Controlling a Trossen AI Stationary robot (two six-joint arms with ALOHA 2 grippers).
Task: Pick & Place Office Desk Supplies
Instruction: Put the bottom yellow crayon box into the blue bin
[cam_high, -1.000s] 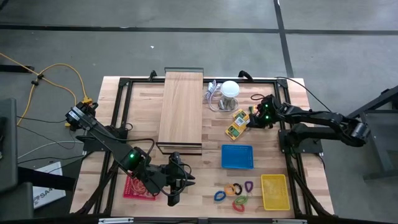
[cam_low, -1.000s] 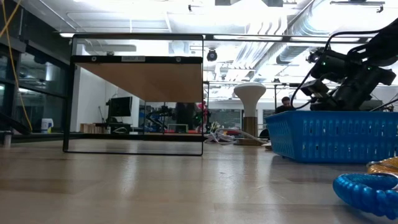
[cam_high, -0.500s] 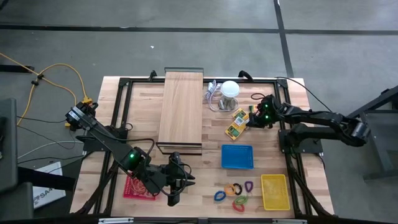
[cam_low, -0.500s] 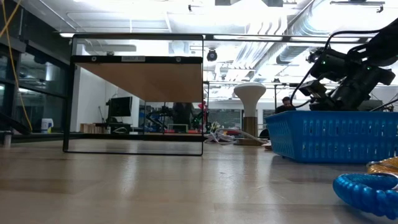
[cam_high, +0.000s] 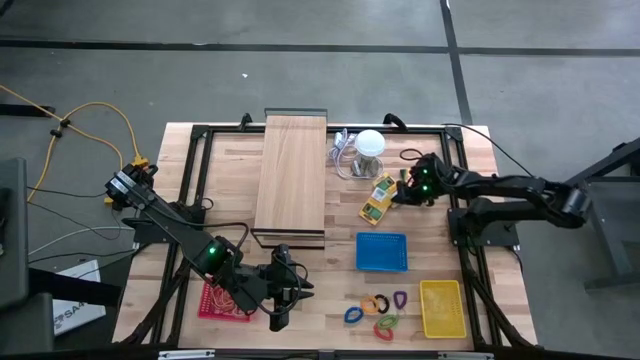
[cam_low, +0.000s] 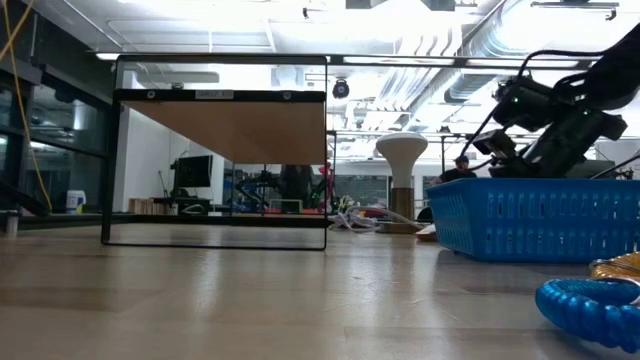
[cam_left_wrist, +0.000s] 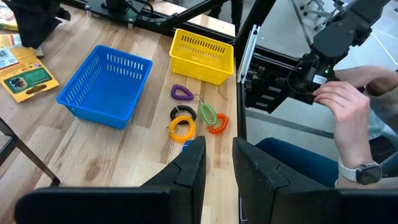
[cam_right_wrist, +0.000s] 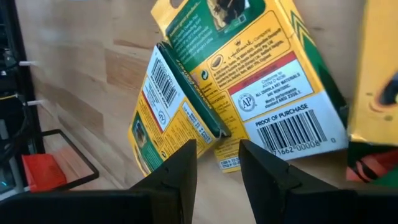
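Since a second ago my right gripper (cam_high: 401, 193) has crept a little toward the yellow-orange packs (cam_high: 378, 199), which have shifted slightly too; nothing else on the surface has shifted

Nearest me, along the front edge, my left gripper (cam_high: 278, 318) hangs well above the surface beside the red tray (cam_high: 208, 302), fingers (cam_left_wrist: 189, 168) slightly spread with nothing between them. The coloured loop clips (cam_high: 375, 313) lie in a loose cluster further along the front edge, with the yellow basket (cam_high: 441, 308) just beside them toward the front right corner. The blue basket (cam_high: 382, 252) sits behind the clips, about mid-surface

Further back, my right gripper is over the packs near the right part of the rear half; its fingers (cam_right_wrist: 181, 168) are parted a little, hovering at the edge of one pack (cam_right_wrist: 171, 118) and pinching nothing. The pale wooden board (cam_high: 292, 172) and the white ball-like object (cam_high: 370, 143) stand at the rear edge

In the left wrist view, a person's hand (cam_left_wrist: 342, 106) shows beyond the surface
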